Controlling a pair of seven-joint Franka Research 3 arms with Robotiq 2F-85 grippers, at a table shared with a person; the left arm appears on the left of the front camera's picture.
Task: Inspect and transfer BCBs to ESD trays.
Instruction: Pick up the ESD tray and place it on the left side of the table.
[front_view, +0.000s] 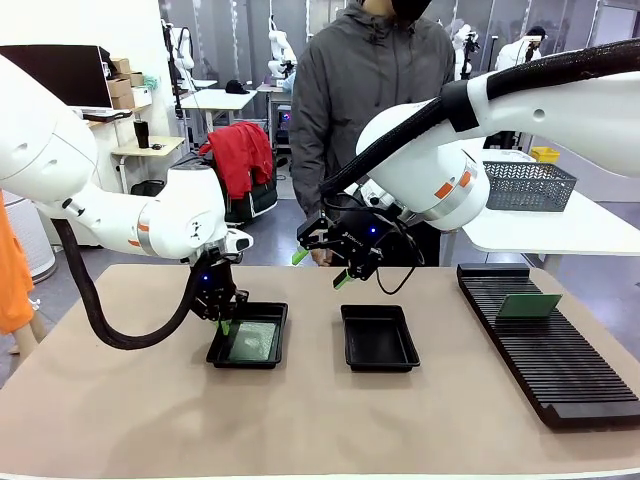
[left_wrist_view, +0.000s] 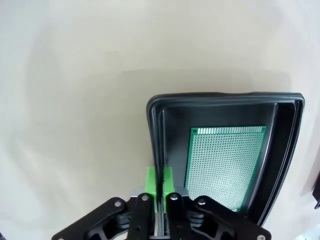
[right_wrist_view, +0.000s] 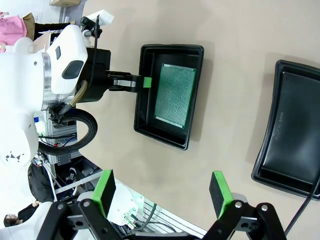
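The left hand (left_wrist_view: 159, 181) is pinched tight on the side rim of the left ESD tray (left_wrist_view: 159, 107), with the thin black wall caught between its two green pads (left_wrist_view: 150, 179). In the front view that hand (front_view: 225, 322) grips the rim on the robot's left, and the tray (front_view: 272, 355) sits on the tan counter (front_view: 300, 420).

A BCB (left_wrist_view: 225, 165) lies flat on the tray floor, face up. Its long axis follows the tray's long axis, running away from the robot towards the person (front_view: 365, 90) at the far side. It lies a little nearer the wall opposite the gripped rim. Its face is a fine grid of pale dots, with a plainer strip along the short edge farthest from the hand; I can read no print on it.

The right hand (front_view: 321, 268) hangs above the counter between the two trays and behind them – jaws spread wide, nothing between them. The right ESD tray (front_view: 379, 338) lies just beside the left one, apart from it and lying the same way. Faint moulded marks on its floor are too small to read in the right wrist view.

A second BCB (front_view: 530, 305) stands on its long edge in the black slotted rack (front_view: 560, 370) – its face towards the robot
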